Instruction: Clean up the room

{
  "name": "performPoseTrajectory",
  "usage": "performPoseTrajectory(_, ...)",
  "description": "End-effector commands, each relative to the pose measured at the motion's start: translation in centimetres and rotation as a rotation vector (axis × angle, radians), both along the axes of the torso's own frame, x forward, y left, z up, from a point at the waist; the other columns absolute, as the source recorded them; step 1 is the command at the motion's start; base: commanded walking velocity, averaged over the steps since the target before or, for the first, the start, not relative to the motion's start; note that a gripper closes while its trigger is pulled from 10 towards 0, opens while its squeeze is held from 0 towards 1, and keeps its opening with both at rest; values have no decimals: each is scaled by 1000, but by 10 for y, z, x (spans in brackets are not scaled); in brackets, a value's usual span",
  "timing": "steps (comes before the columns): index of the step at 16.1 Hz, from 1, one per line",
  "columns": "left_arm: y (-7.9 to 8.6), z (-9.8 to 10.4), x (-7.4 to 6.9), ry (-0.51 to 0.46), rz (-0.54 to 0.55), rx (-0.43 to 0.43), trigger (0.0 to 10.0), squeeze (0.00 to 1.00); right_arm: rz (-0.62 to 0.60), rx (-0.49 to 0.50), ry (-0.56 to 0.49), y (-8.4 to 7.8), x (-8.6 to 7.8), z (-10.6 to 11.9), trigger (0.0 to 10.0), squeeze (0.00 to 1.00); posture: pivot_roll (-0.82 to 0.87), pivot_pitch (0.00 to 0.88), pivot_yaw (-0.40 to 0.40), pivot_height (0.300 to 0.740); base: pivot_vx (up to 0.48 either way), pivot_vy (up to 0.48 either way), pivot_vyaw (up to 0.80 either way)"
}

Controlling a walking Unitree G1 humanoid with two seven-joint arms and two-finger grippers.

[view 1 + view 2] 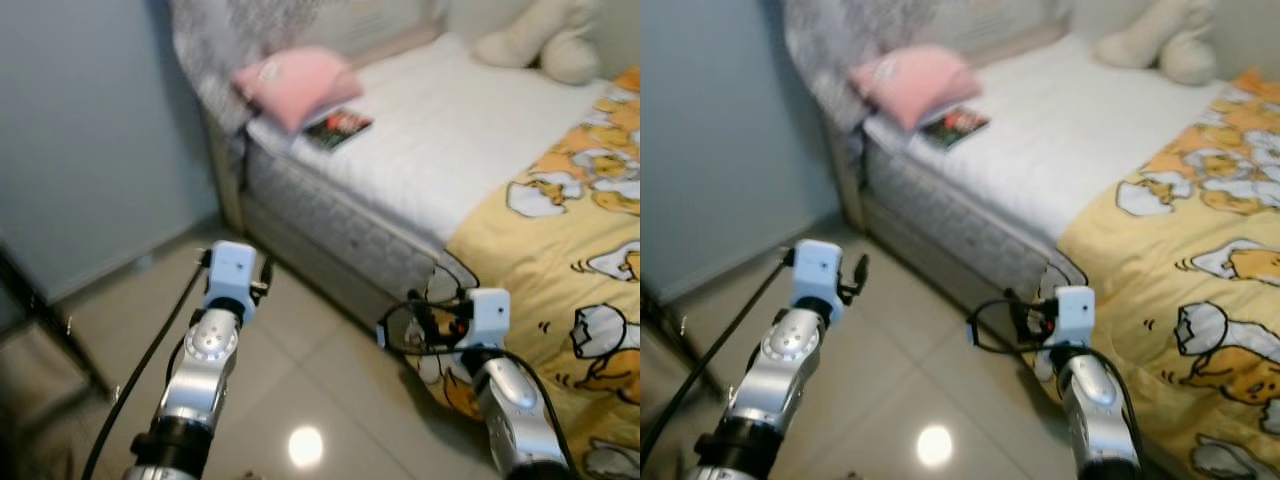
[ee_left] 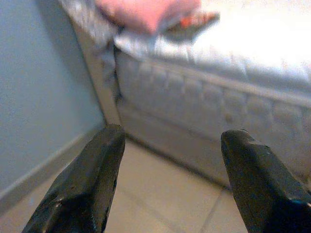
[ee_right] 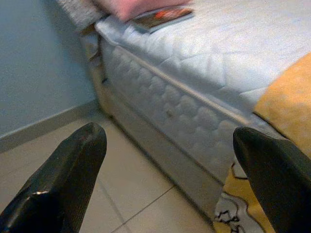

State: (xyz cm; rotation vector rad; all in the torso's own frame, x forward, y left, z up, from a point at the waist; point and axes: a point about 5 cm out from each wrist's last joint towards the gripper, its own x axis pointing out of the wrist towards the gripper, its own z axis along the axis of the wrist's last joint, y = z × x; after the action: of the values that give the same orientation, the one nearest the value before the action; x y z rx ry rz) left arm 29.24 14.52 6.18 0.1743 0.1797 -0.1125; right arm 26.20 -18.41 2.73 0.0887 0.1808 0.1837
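The left claw [image 2: 167, 184] and right claw [image 3: 170, 179] hang over the floor [image 1: 300, 360] beside the bed [image 1: 450, 150] — both wide open, holding nothing. On the mattress a book [image 1: 338, 128] lies partly under a pink pillow [image 1: 297, 84]; a plush toy [image 1: 540, 45] sits well apart from them.
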Motion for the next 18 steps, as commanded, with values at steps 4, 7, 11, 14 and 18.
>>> performPoseTrajectory(4, 6, 13, -1, -79, -23, -2, 10000, 0, -7, 18, 0, 4, -9, -6, 10000, 0, 92, 0, 36, 740, 240, 0, 436)
performPoseTrajectory(7, 12, 11, 7, -32, 85, -105, 10000, 0, -2, 28, 6, 9, -5, -7, 10000, 0, 103, 0, 33, 740, 480, 0, 423)
performPoseTrajectory(11, 24, 6, 2, 4, 156, -126, 10000, 0, 10, 43, 12, 12, -4, -8, 10000, 0, 116, 0, 31, 740, 480, 0, 416)
performPoseTrajectory(14, 29, 12, 2, -10, 146, -136, 10000, 0, 25, 44, 29, 14, -8, -12, 10000, 0, 121, 0, 33, 740, 480, 0, 419)
performPoseTrajectory(18, 21, 18, 2, -40, 121, -196, 10000, 0, 37, 44, 45, 15, -8, -14, 10000, 0, 120, 0, 34, 740, 472, 0, 422)
